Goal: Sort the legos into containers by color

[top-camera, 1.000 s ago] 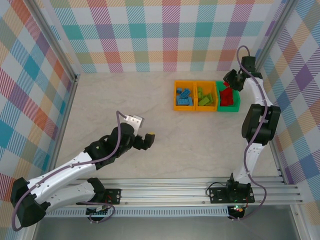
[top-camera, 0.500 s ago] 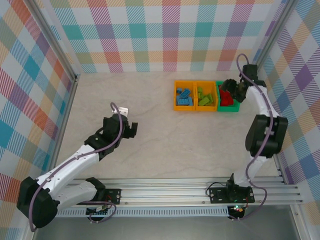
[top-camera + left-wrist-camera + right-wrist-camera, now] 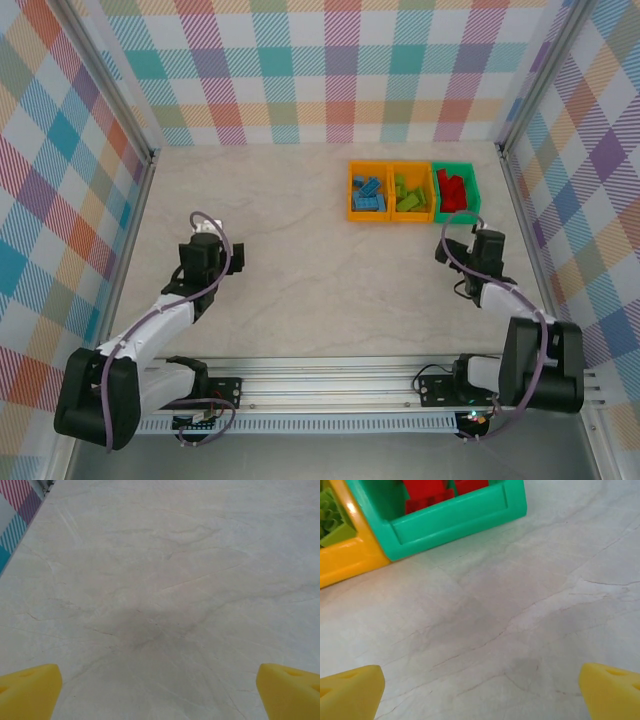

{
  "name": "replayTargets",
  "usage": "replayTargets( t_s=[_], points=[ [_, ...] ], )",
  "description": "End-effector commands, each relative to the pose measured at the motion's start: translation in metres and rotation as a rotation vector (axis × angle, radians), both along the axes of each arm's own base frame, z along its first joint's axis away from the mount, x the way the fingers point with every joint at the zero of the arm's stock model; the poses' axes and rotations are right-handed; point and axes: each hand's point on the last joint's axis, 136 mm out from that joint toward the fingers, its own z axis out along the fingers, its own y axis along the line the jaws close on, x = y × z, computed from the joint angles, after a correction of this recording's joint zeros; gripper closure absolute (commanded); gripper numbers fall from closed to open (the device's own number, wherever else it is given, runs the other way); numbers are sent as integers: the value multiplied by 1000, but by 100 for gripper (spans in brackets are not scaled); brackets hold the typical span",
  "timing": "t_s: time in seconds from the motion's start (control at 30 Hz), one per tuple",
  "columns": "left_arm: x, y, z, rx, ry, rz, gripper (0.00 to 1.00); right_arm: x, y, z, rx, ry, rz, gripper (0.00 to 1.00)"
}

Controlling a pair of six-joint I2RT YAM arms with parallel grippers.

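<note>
**A:** How did the right claw [image 3: 480, 692] stand?

**B:** It was spread wide with nothing in it, low over bare counter [image 3: 530, 630]. Just ahead and to its left sat the green bin [image 3: 455, 520], with the red legos [image 3: 427, 487] inside. Pressed against that bin, further left, was an orange bin [image 3: 345, 560] holding the lime legos [image 3: 327, 505].

**A:** And the left claw [image 3: 160, 692]?

**B:** That one was wide open and empty too, with only counter in front of it. The bins were well away on its right. From above, the blue legos [image 3: 368, 193] lay in the second orange bin [image 3: 368, 216], at the far end of the row from the right claw.

**A:** So what could have gone wrong?

**B:** I saw no loose brick on the counter, so I judged the sort to be about done. The danger was the right claw's nearness to the green bin. A forward or leftward swing at that height could have caught the near corner. The bins looked light and touched one another, so a knock might have shoved the whole row or tipped red bricks out.

**A:** Anything else?

**B:** The overhead view was too small to check every brick, so one might have been sitting in the wrong colour.
</note>
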Motion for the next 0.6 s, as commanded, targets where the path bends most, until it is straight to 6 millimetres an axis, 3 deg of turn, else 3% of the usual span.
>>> replayTargets(
  t_s=[0.0,0.03,0.1,0.17,0.27,0.37,0.43,0.5,0.57],
  points=[
    [11,-2,5,-76,-108,-35,0,43,5,34,-62,-203,43,0],
    [12,0,4,-100,-131,-34,0,51,10,39,-85,-248,58,0],
    [15,2,0,-139,-156,-41,0,59,22,30,-126,-234,102,0],
    [20,5,-4,-145,-171,-44,0,65,45,30,-206,-268,192,0],
    [31,5,-7,-157,-189,-66,0,56,36,29,-169,-390,171,0],
    [52,3,-9,-194,-221,-78,0,55,36,26,-173,-344,162,0],
    [64,4,-29,-209,-155,-76,0,55,35,25,-173,-335,157,1],
    [66,2,-42,-212,-138,-90,0,55,37,25,-170,-326,164,0],
    [64,1,-40,-220,-157,-102,0,55,38,25,-171,-327,171,0]
  ],
)
